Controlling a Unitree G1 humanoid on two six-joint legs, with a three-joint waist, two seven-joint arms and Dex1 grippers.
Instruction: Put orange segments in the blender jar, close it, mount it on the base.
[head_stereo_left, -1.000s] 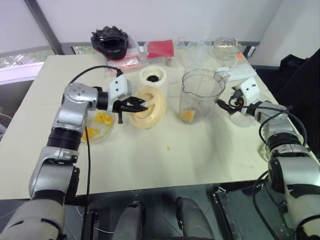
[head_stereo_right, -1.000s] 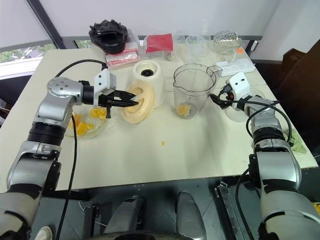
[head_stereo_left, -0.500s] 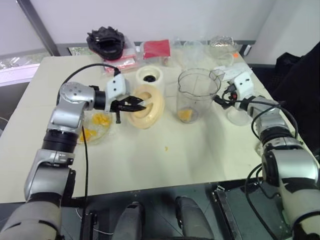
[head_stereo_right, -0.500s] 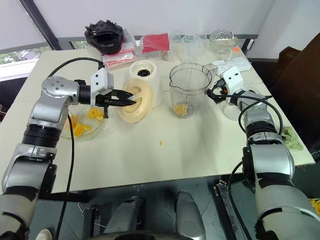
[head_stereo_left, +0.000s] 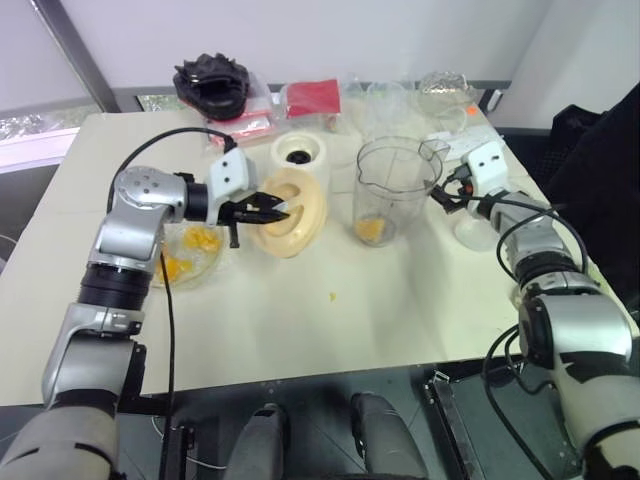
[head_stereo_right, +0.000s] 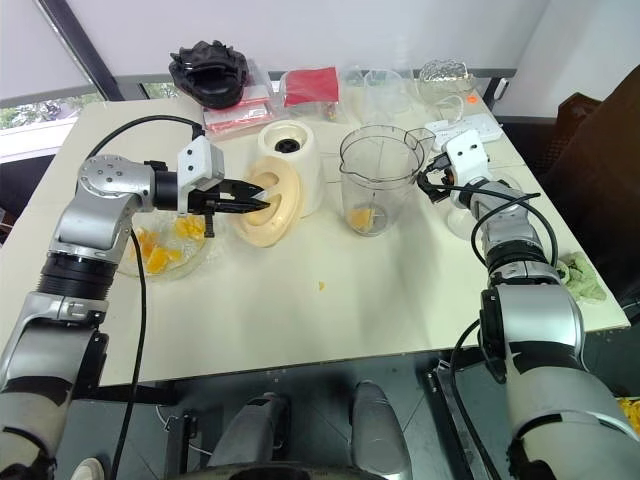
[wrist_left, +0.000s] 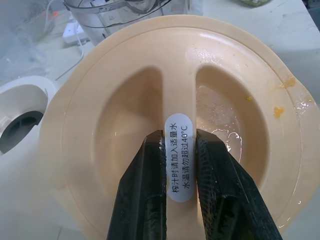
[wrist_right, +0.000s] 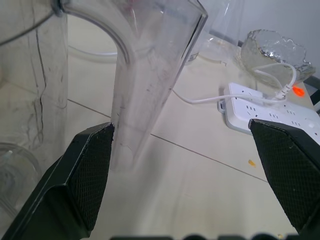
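Blender jar (head_stereo_left: 398, 190) upright mid-table and uncovered, with a few orange segments (head_stereo_left: 374, 229) lying at its bottom. Cream lid (wrist_left: 125, 100) just left of jar, tipped up on edge. Left gripper (head_stereo_left: 278, 208) is clamped on the lid's centre ridge, fingers (wrist_left: 145, 190) pinching either side of the label. Lid's lower rim may be resting on the table (head_stereo_left: 420, 320); angle too poor to say. White base (head_stereo_left: 302, 152) sits left-rear of jar, just behind lid, socket bare. Right gripper (head_stereo_right: 430, 186) on jar's right, spread wide with the jar handle (wrist_right: 150, 75) between the jaws, gripping nothing. Bowl (head_stereo_left: 225, 262) farther left of jar, beyond lid, holds more segments. One stray orange bit (head_stereo_left: 334, 296) lies in front of jar. Reading: loading at least partly done and the lid step is in hand; closing and mounting both left. Room: broad bare table in front of jar. Power strip (wrist_right: 270, 112) and glassware crowd the space behind it. Lid's path to jar mouth is short, with only rim and spout to clear. Base is close, so a brief carry.
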